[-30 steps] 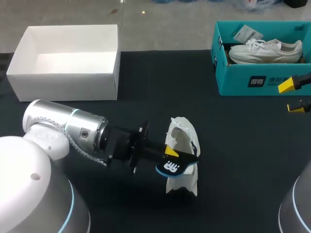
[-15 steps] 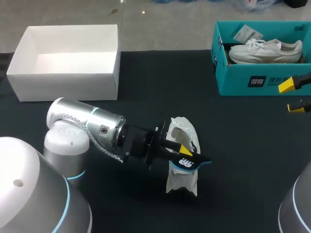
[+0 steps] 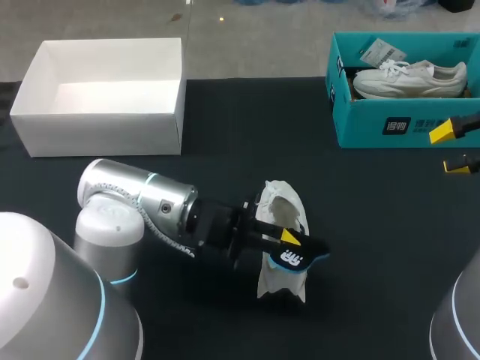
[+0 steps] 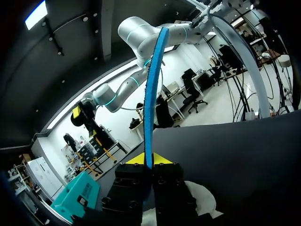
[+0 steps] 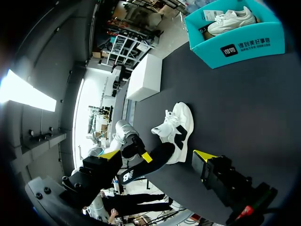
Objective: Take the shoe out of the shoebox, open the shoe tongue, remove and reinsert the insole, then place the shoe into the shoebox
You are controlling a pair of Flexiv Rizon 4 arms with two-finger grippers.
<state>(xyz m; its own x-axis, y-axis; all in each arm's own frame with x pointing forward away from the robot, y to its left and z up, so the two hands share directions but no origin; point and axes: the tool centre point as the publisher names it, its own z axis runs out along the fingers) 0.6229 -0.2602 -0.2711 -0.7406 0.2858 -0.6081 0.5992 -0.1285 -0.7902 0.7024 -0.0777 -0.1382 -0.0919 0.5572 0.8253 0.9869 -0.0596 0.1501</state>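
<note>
Head view: the left end effector (image 3: 289, 238) is pinching the blue-edged insole (image 3: 298, 259) near its middle, just over the white shoe (image 3: 279, 283). The shoe sits on the dark bench (image 3: 375, 247), well apart from the teal shoebox (image 3: 390, 124), and the right end effector (image 3: 450, 148) hangs spread and empty near that box. The insole looks thin, light and floppy, so a firm middle grip should limit drooping, while the soft shoe may slide unless braced at the collar.
</note>
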